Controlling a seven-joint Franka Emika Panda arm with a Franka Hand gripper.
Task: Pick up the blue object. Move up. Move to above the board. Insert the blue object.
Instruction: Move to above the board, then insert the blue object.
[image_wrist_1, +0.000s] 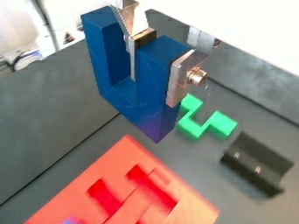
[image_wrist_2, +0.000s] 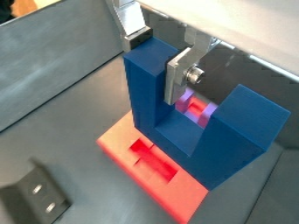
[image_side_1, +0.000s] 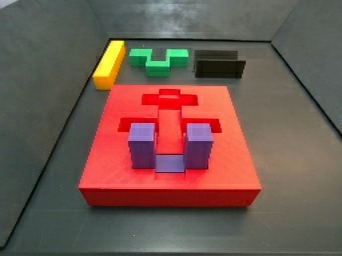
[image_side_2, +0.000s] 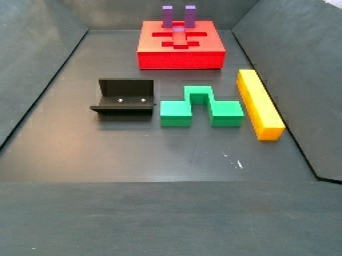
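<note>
Carrying the blue object (image_wrist_1: 131, 74) aloft, the gripper (image_wrist_1: 160, 59) is clamped on one prong, near the board (image_wrist_1: 117, 188); next it must centre over the cutout.

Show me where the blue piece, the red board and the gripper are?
blue object (image_wrist_1: 117, 70), a wrist view, tall prong face.
board (image_side_1: 167, 186), a side view, front wall.
gripper (image_wrist_2: 152, 48), a wrist view, between fingertips, clamping the prong.
</note>
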